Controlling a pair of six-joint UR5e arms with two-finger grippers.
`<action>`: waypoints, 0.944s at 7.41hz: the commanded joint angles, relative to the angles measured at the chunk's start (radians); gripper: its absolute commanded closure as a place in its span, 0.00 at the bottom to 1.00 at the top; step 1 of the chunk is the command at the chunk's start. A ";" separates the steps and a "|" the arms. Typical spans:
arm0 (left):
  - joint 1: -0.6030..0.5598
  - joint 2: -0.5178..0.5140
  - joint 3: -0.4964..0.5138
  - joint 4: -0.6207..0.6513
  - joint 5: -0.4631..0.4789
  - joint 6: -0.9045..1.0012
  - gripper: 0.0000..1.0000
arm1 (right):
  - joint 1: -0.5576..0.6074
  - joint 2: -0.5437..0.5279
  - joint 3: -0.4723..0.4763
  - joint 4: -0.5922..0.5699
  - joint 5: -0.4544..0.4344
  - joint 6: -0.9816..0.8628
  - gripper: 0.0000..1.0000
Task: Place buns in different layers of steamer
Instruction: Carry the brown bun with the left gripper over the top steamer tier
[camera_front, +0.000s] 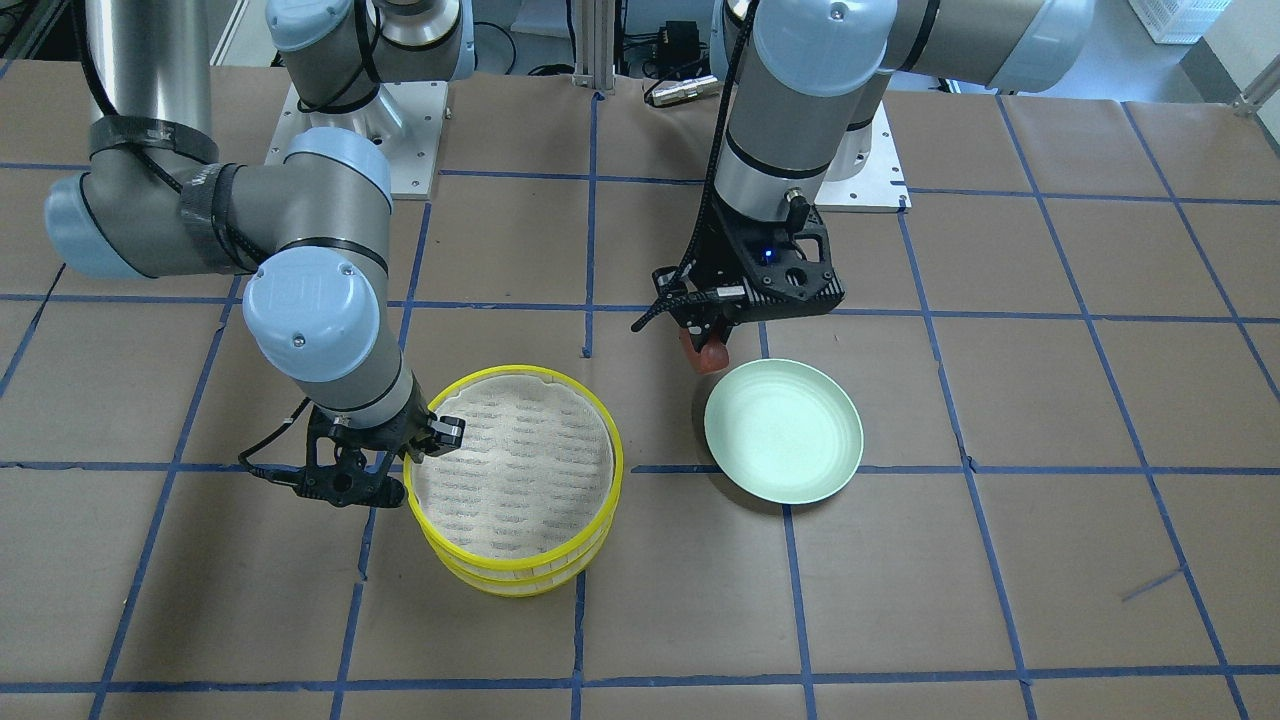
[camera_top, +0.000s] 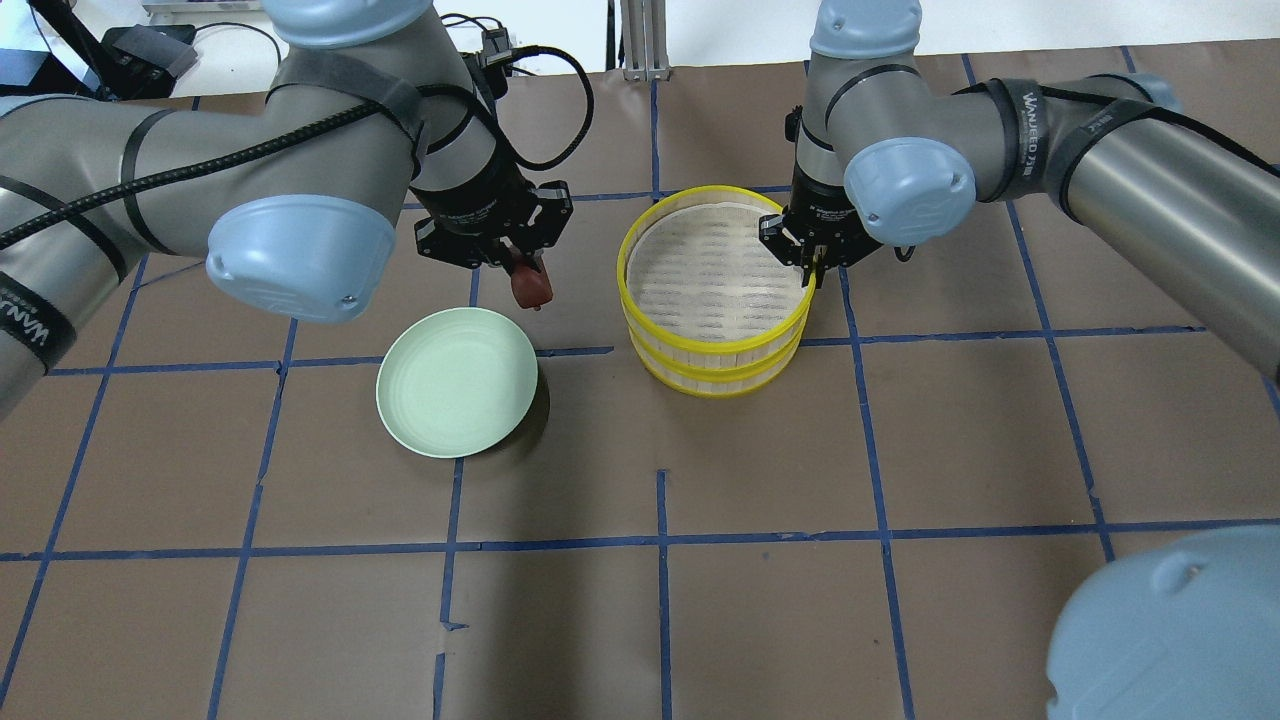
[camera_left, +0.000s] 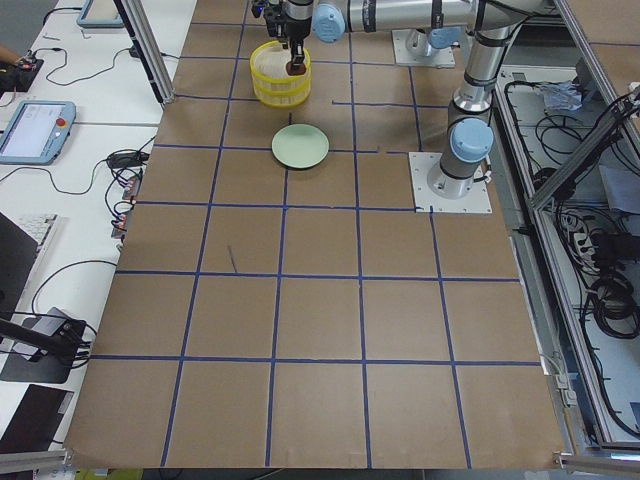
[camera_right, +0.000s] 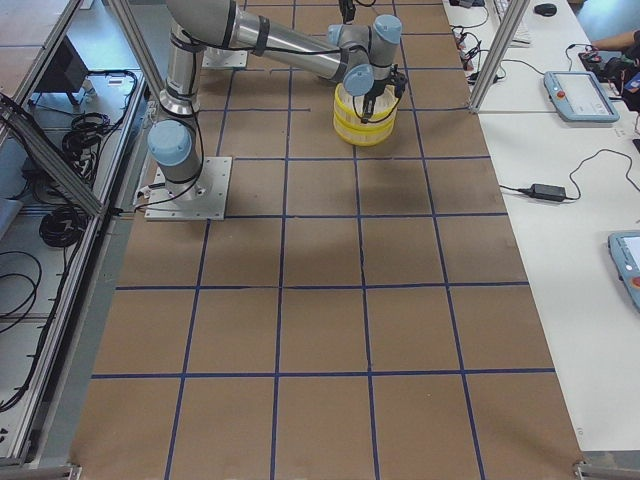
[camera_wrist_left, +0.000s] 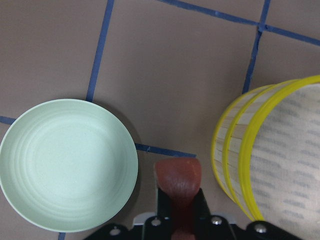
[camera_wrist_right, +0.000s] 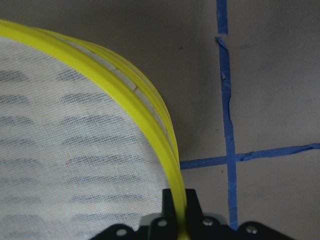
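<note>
The steamer is two yellow-rimmed trays stacked. The top layer (camera_top: 716, 347) shows a bare whitish slatted floor and sits on the lower layer (camera_top: 716, 386). My right gripper (camera_top: 808, 272) is shut on the top layer's rim (camera_wrist_right: 131, 95), one finger inside and one outside; it also shows in the front-facing view (camera_front: 420, 455). My left gripper (camera_top: 524, 274) is shut on the reddish-brown bun (camera_top: 531, 289) and holds it above the table between the plate and the steamer (camera_wrist_left: 249, 150). The bun (camera_wrist_left: 177, 176) also shows in the left wrist view. The white bun is not in view.
A pale green plate (camera_top: 457, 382) lies empty to the left of the steamer, seen also in the front-facing view (camera_front: 783, 430). The brown table has blue tape grid lines. The arm bases (camera_front: 355, 130) stand at the far edge.
</note>
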 joint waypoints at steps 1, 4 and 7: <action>-0.018 0.016 -0.001 -0.013 -0.013 -0.002 0.74 | -0.001 0.000 -0.002 -0.001 0.000 0.000 0.88; -0.018 0.024 -0.010 -0.031 -0.007 0.008 0.74 | -0.004 0.000 0.001 0.000 -0.011 -0.002 0.86; -0.020 0.007 -0.001 0.004 -0.086 0.001 0.74 | -0.004 0.000 0.001 0.005 -0.015 0.005 0.61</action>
